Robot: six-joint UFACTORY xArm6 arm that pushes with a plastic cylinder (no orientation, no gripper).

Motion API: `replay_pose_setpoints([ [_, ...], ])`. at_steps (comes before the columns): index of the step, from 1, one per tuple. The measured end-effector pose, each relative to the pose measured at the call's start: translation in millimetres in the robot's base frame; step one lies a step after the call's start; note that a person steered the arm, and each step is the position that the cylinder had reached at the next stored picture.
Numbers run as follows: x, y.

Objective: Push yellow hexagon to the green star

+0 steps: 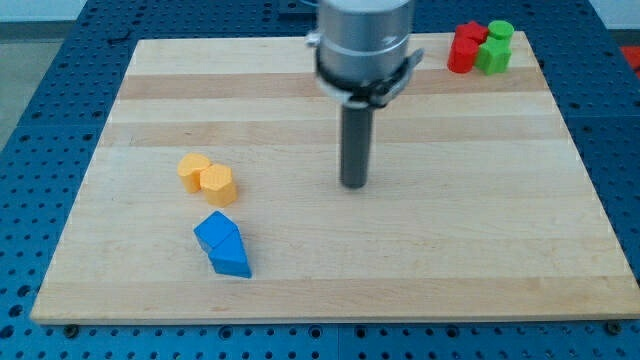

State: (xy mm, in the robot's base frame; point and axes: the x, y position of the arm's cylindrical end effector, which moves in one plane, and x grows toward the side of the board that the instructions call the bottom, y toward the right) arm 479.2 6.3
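Observation:
The yellow hexagon [218, 185] lies at the board's left, touching a second yellow block [193, 169] on its upper left whose shape I cannot make out. The green star [492, 57] sits at the view's top right corner in a tight cluster with a green round block [500, 30] and red blocks [464, 48]. My tip [354, 185] rests on the board near the middle, well to the right of the yellow hexagon and far below and left of the green star. It touches no block.
Two blue blocks lie below the yellow pair, a cube-like one [214, 232] and a triangular one [233, 260], touching each other. The wooden board [480, 250] lies on a blue perforated table [40, 60].

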Motion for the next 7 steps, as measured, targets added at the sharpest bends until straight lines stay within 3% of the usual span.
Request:
replay_pose_setpoints([
  [1, 35.9, -61.3],
  [2, 46.1, -117.1],
  [4, 38.7, -194.0],
  [5, 21.3, -183.9],
  [7, -26.7, -72.6],
])
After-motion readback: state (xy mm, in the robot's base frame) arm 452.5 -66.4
